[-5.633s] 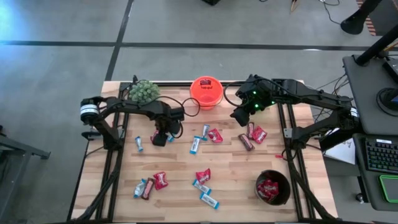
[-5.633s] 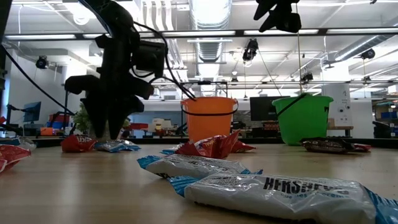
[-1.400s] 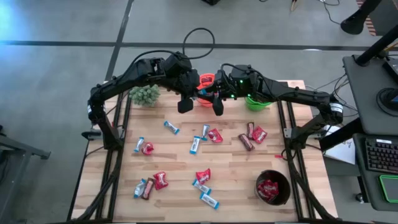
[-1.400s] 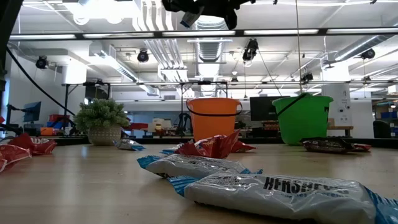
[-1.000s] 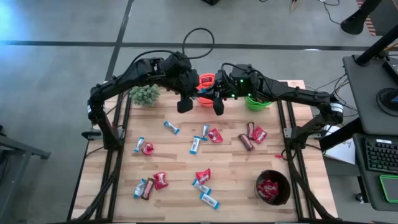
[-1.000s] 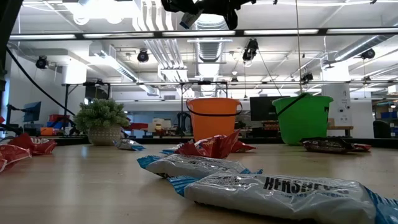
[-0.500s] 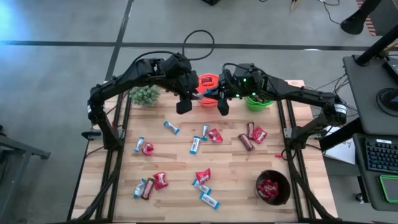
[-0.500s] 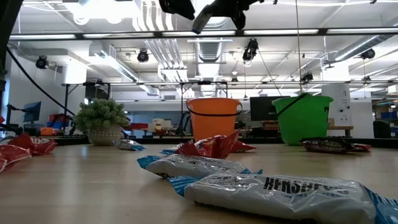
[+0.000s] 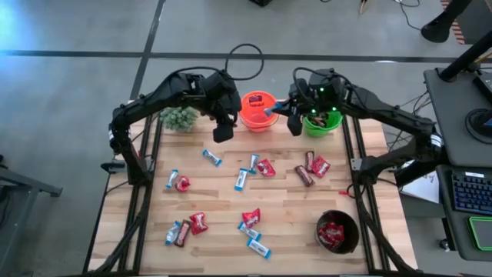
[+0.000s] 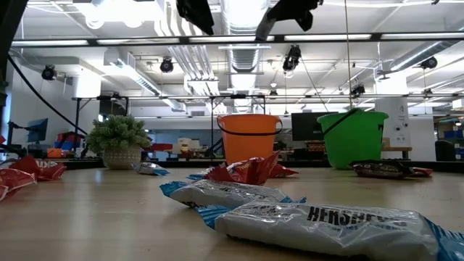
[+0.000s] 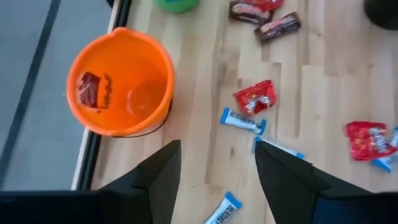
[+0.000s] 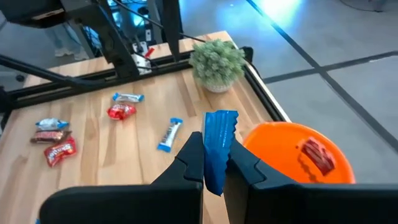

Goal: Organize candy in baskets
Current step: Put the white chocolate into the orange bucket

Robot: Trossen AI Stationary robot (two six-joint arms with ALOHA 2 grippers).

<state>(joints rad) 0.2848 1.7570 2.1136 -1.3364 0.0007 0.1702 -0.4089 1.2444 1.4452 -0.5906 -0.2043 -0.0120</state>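
- The right end effector [image 12: 214, 163] is clamped on a blue-and-white bar [image 12: 217, 148], gripping it by one crinkled end, which sticks out past the fingers. In the overhead view it hangs up in the air between the orange basket [image 9: 254, 112] and the green basket [image 9: 321, 123].
- The left end effector [image 11: 216, 180] has its fingers spread apart with nothing between them. It hovers just beside the orange basket, on the potted plant [image 9: 179, 116] side, and looks down into it at a slant.
- There's one red packet [image 11: 89, 89] lying in the orange basket, so my guess is each basket takes one kind of candy.
- The black basket [image 9: 337, 231], at the near right corner of the table [image 9: 284, 208], has red packets in it too, so the sorting rule isn't obvious to me.
- Plenty of loose candy is scattered on the table, like the dark brown bar [image 9: 304, 175] and the red packet [image 9: 198, 222]. This job looks far from done.
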